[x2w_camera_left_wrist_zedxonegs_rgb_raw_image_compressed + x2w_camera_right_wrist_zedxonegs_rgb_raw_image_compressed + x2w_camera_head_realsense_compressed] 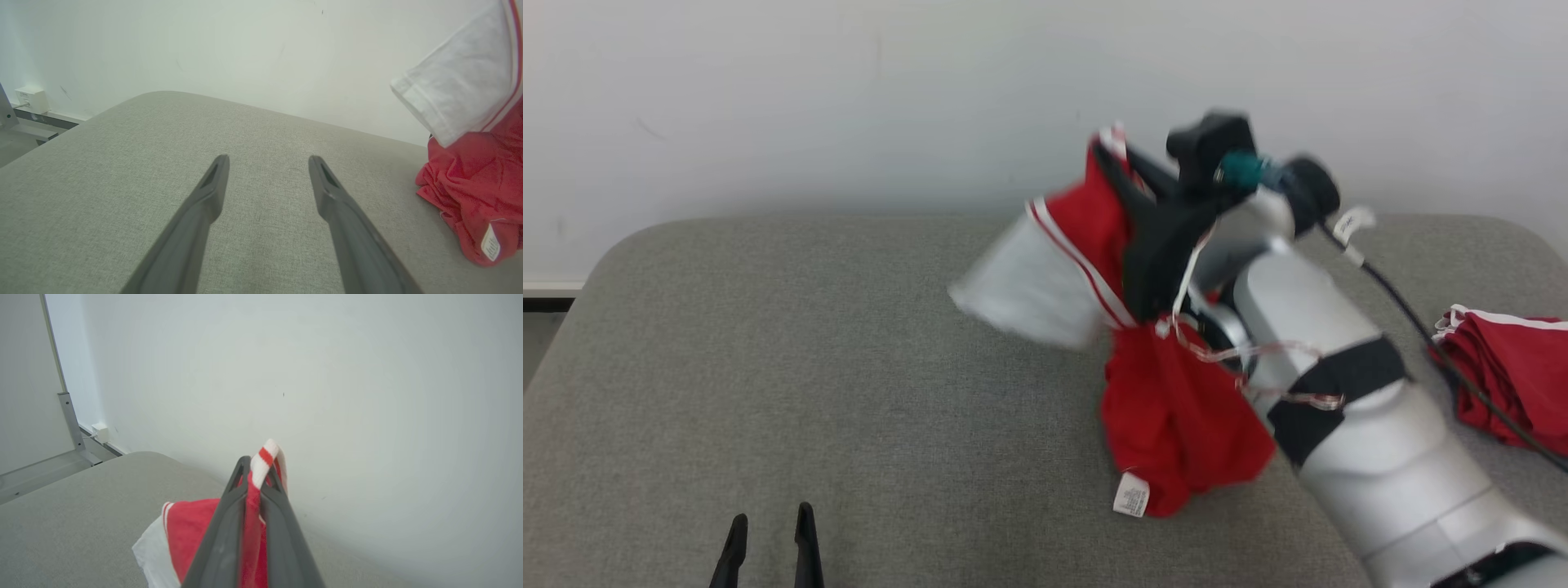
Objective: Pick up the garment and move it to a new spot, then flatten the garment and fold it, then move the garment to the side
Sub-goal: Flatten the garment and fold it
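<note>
- The garment [1176, 408] hangs bunched from my right gripper [257, 467] over the right-centre of the grey padded table [849, 367]; its lowest folds look to touch the top.
- I judge this the carry to a new spot: lift until the cloth clears, travel fast so that it swings out, set down on open padding.
- It is red, with a white sleeve [1029, 286] sticking out leftward, striped trim and a white label [1131, 494] at the bottom.
- The right jaws are clenched on a striped edge that pokes past the tips.
- My left gripper [267, 161] is released, low over the padding, well apart from the garment.
- A second red garment [1511, 367] lies at the table's right edge; I would steer clear of it.
</note>
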### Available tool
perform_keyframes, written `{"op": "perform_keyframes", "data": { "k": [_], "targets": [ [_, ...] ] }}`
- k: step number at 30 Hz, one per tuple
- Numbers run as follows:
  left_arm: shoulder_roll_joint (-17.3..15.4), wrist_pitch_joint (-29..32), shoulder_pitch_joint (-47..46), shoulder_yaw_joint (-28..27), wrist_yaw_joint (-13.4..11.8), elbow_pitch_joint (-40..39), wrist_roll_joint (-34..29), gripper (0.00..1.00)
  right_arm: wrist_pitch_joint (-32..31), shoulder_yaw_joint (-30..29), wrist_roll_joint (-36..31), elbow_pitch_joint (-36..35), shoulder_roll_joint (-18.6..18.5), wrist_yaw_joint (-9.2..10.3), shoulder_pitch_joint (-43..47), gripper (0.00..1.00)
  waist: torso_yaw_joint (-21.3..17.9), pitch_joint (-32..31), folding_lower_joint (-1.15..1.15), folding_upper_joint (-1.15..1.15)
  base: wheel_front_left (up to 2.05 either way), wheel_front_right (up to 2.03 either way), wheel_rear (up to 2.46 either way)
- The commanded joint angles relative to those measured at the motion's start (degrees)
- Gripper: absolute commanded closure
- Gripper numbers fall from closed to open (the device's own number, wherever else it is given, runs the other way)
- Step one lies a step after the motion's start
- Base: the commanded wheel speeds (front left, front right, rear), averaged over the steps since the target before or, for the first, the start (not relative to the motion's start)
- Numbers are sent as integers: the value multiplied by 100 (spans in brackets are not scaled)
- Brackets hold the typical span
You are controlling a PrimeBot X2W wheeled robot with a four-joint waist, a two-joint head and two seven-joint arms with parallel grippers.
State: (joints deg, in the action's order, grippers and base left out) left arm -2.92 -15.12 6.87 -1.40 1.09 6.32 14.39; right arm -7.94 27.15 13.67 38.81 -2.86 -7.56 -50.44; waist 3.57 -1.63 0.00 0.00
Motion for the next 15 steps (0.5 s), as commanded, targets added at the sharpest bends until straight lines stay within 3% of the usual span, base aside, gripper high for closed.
{"op": "perform_keyframes", "data": {
  "k": [1, 7, 15],
  "targets": [
    [3, -2, -89, 18, 27, -16, 30, 0, 197, 12, 203, -44, -6, 16, -279, 100, 22, 19, 0, 0, 0, 0, 0],
    [3, -2, -106, 71, 15, 3, 22, 0, 1431, -204, 585, 88, -5, 16, -1272, 100, 72, 36, 0, 0, 0, 0, 0],
    [2, -2, 10, 14, -9, -31, 70, 0, 1707, -804, 28, 1336, -167, 17, -636, 100, -124, 85, 0, 0, 0, 0, 0]
  ]
}}
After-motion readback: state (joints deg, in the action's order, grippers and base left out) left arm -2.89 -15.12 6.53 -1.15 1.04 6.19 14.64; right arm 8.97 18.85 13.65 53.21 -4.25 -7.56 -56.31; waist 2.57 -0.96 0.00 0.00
